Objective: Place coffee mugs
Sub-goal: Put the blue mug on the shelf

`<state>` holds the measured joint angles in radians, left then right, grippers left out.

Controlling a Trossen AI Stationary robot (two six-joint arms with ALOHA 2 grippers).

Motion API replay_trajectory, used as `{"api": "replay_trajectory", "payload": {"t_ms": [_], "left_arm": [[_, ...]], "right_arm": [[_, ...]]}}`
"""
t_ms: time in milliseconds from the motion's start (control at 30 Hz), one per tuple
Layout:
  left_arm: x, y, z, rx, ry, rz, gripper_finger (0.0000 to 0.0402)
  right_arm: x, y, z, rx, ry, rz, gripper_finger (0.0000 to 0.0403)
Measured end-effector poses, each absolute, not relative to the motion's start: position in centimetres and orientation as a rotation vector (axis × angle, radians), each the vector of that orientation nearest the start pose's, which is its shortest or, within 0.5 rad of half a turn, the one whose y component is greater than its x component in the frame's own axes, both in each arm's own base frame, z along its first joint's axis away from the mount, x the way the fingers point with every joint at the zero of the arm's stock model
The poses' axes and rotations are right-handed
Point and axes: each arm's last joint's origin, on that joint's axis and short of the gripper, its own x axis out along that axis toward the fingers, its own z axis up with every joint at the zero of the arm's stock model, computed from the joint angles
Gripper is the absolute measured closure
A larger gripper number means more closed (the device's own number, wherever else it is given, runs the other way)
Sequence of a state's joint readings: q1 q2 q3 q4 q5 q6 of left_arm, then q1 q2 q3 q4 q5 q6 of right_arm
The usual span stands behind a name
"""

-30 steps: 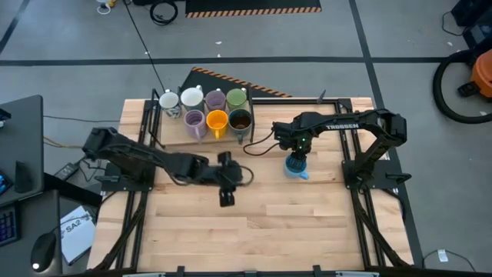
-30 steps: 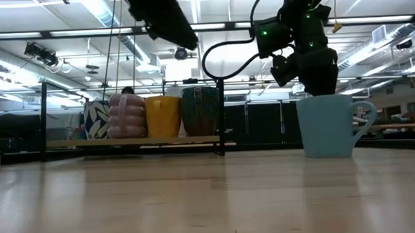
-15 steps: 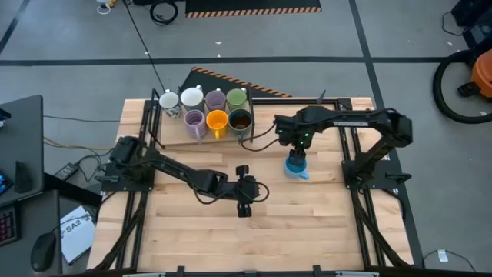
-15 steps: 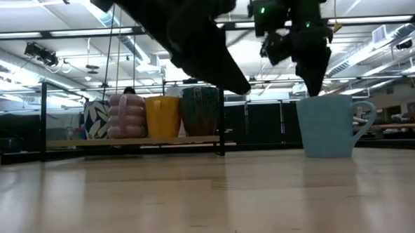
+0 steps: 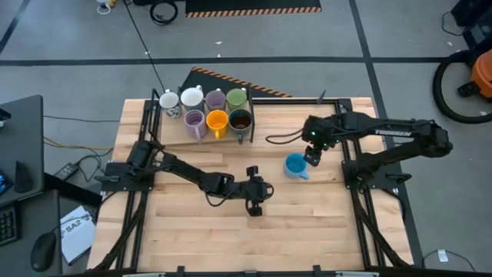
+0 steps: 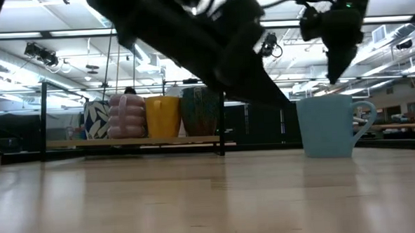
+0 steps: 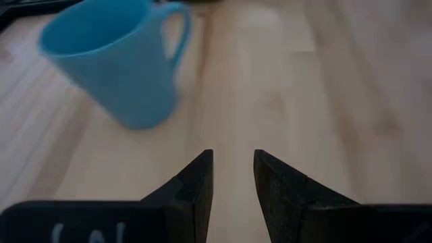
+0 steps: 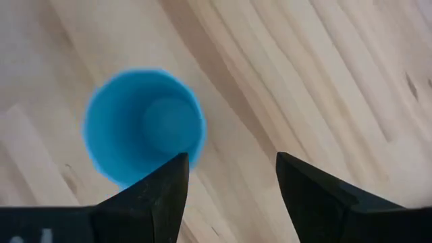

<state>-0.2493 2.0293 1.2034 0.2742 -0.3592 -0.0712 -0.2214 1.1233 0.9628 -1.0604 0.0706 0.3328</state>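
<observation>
**A:** ok where's everything sitting? I count the blue mug (image 5: 295,165) alone on the bare wood of the counter (image 5: 307,223), upright, mouth up, nothing inside it as far as the right wrist view shows.

**B:** yep, handle points toward the near edge-ish. The other seven are bunched on the low tray (image 5: 174,132) at the far left corner: a white mug (image 5: 191,98), a patterned white mug (image 5: 169,102), two lilac ones (image 5: 215,99), a green mug (image 5: 237,98), the orange mug (image 5: 217,121) and the dark brown mug (image 5: 241,121). Can't see anything inside those either.

**A:** tools?

**B:** right tool (image 5: 312,158) hangs just beside the blue mug, off to its right and above it, fingers spread wide, gripping nothing. Left tool (image 5: 254,206) is out mid-counter, low, aimed at the blue mug with clear wood between them; fingers a narrow gap apart, nothing in them.

**A:** anything blocking?

**B:** in the low view the left arm (image 6: 190,40) passes above and to the right of the tray mugs, which stay in plain view.
</observation>
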Motion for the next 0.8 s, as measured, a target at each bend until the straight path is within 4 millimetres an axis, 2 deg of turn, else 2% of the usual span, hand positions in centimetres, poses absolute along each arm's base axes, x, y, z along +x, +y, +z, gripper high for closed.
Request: {"api": "replay_trajectory", "payload": {"t_ms": [233, 367, 567, 800], "left_arm": [[43.4, -6.1, 12.6, -0.014, 0.451, 0.238, 0.0287], [44.1, -5.0, 11.7, -0.064, 0.378, 0.268, 0.0287], [44.6, -3.6, 11.2, -0.083, 0.327, 0.3, 0.0287], [44.9, -1.6, 11.7, -0.072, 0.284, 0.328, 0.0287]], "right_arm": [[17.0, -3.0, 24.8, 0.403, 1.207, -0.556, 0.0174], [16.7, -2.5, 23.3, 0.369, 1.234, -0.618, 0.0174], [17.0, -2.0, 21.3, 0.381, 1.2, -0.594, 0.0174], [17.3, -1.4, 19.8, 0.416, 1.147, -0.555, 0.0174]]}}
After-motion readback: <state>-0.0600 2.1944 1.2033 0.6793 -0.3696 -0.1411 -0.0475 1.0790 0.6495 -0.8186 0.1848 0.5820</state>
